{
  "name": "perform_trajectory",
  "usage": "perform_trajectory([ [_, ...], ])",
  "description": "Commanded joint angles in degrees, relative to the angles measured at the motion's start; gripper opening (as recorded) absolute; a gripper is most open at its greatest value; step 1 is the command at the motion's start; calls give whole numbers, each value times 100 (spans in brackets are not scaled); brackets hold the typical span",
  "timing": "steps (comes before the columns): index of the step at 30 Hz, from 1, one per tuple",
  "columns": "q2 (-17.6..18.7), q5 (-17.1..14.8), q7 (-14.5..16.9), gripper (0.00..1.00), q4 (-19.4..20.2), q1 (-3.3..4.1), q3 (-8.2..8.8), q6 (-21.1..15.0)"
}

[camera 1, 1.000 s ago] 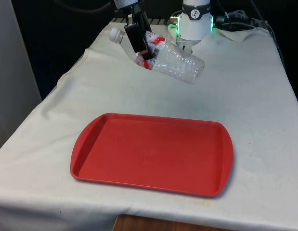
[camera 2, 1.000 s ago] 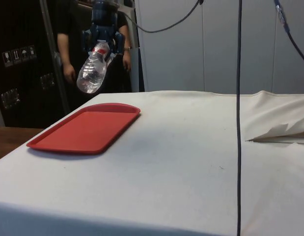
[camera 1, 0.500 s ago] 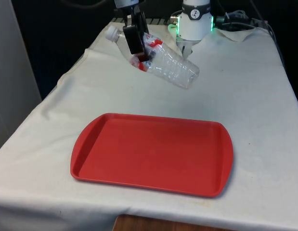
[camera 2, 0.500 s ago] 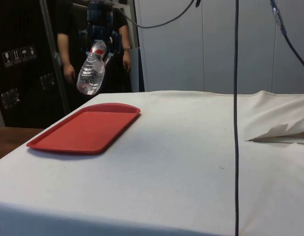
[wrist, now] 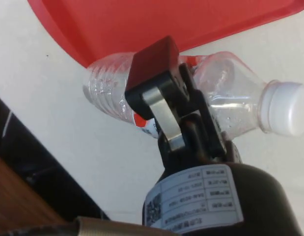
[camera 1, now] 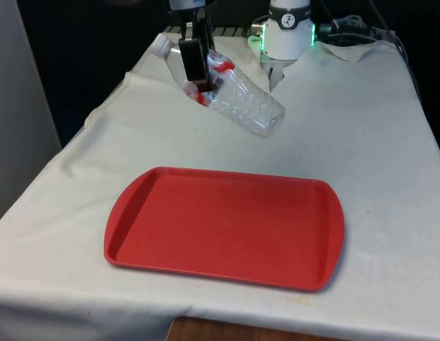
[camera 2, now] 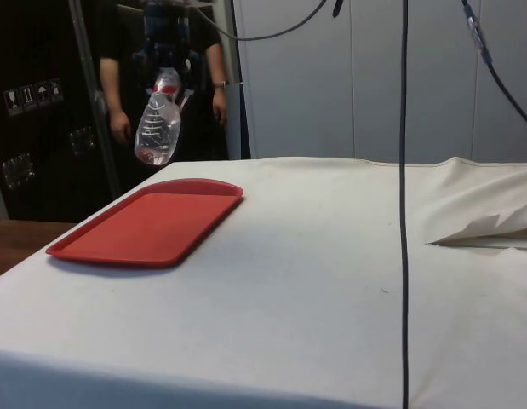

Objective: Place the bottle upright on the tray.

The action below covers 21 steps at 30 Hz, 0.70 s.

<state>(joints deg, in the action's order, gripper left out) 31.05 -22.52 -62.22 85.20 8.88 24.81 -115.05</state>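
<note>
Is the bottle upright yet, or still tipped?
Tipped. The bottle hangs slanted in the gripper, cap high and base low, in the air above the tray.

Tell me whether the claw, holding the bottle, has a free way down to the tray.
Probably yes. The claw grips the tilted bottle in the air over the tray, and the red tray lies bare below, with nothing between them. The bottle would need turning upright first.

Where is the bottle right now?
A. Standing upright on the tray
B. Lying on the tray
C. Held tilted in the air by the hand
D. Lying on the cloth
C: the hand grips the bottle aloft and tilted, above the tray.
</note>
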Motion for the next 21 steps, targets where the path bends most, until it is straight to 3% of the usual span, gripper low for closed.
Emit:
perform_trajectory([
  [1,34,86,-103,14,-40,40,23,-57],
  [6,80,350,-281,14,-143,52,0,-63],
  [7,63,315,-218,14,-126,17,-29,-11],
  [8,86,395,-309,14,-155,57,0,-69],
  [11,92,579,-424,14,-172,80,-11,-97],
  [15,92,751,-533,14,-166,97,-29,-149],
  [16,74,728,-476,14,-166,57,-57,-80],
  [17,92,796,-561,14,-166,103,-34,-166],
  [21,92,1020,-705,14,-166,120,-52,-218],
])
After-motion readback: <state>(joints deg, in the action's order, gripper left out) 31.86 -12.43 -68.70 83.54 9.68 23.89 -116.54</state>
